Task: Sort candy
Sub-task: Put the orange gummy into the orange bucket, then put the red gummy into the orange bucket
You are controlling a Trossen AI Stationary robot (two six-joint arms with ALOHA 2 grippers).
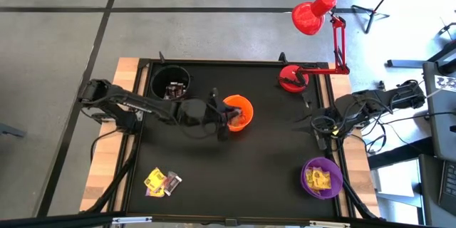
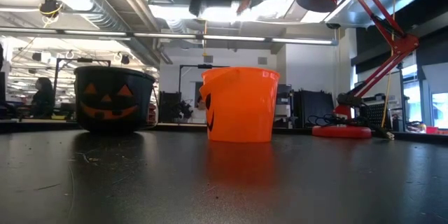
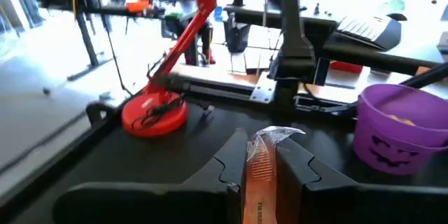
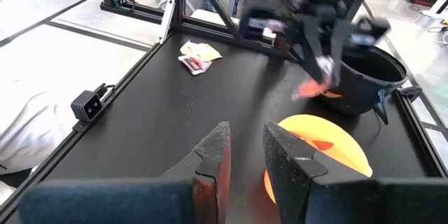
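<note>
Left gripper (image 1: 226, 121): over orange cup (image 1: 241, 108), pinching orange candy (image 3: 257, 171). Advice: centre above rim, then release. Right gripper (image 4: 245, 155): parked, slightly spread, empty.

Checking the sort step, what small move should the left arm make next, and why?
Probably open the left end effector a little to drop its candy. It hangs above the orange cup, with an orange-wrapped sweet between its fingers, so releasing should land it inside.
</note>
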